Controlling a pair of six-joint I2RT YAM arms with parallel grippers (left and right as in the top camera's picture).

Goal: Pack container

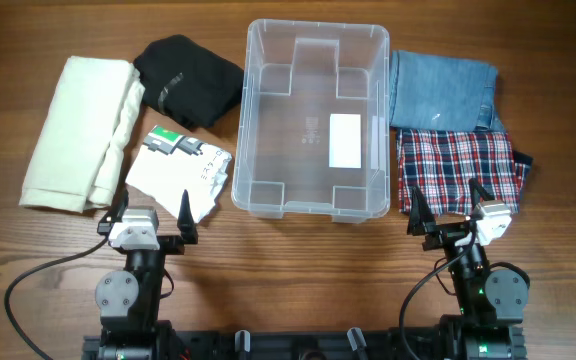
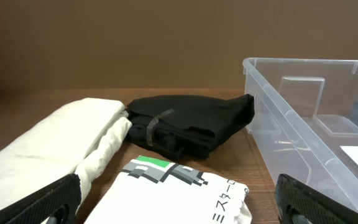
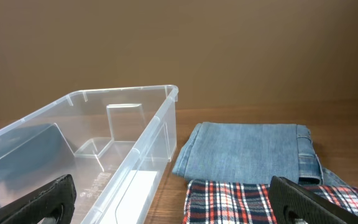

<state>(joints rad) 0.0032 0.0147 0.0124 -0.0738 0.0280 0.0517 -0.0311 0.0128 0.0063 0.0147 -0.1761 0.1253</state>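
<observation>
while jeans lie beside (right), container rests.

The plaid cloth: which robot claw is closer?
Right. The right gripper sits at the near edge of the plaid cloth; the left gripper is across the container, by the white printed shirt.

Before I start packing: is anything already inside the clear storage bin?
No, the clear storage bin shows only its bare base and the white label on it.

Soft, even light, faint shadows, mild sheen on the container; near fingers slightly blurred.
</observation>
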